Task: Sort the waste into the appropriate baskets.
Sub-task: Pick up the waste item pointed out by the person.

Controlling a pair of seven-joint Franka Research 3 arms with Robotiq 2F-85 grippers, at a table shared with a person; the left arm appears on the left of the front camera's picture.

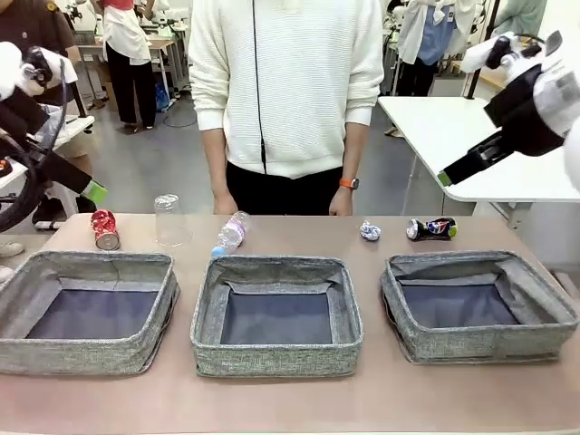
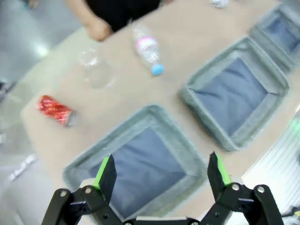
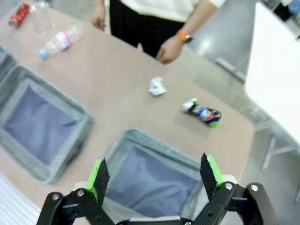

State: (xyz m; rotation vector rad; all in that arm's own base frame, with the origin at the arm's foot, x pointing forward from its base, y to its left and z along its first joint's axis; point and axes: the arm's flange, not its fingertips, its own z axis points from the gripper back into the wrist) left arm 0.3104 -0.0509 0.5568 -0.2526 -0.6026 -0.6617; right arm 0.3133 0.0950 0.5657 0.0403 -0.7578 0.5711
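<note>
Front view first: three low grey woven fabric baskets line the near side of the light brown table [image 1: 290, 399]. They are the left basket [image 1: 82, 355], middle basket [image 1: 276, 358] and right basket [image 1: 480, 343], each showing its dark grey bottom.

All the waste lies on the table beyond them. The crushed red can [image 1: 104, 229] sits behind the left basket's far rim. The clear crushed plastic cup [image 1: 169, 220] stands just beside it, towards the middle. The clear blue-capped plastic bottle [image 1: 231, 233] lies on its side, cap towards the middle basket's far left corner. Over behind the right basket, the crumpled white paper ball [image 1: 370, 231] and the crushed dark-blue can [image 1: 431, 228] lie near each other, apart.

A person in a white sweater stands at the far edge, one hand [image 1: 342, 201] with an orange wristband hanging by the table.

Left wrist view: the black, green-padded left end effector [image 2: 160, 161] hangs high above the left basket, fingers spread wide, gripping nothing.

Right wrist view: the right end effector [image 3: 153, 161] is likewise wide open and empty, high over the right basket.
</note>
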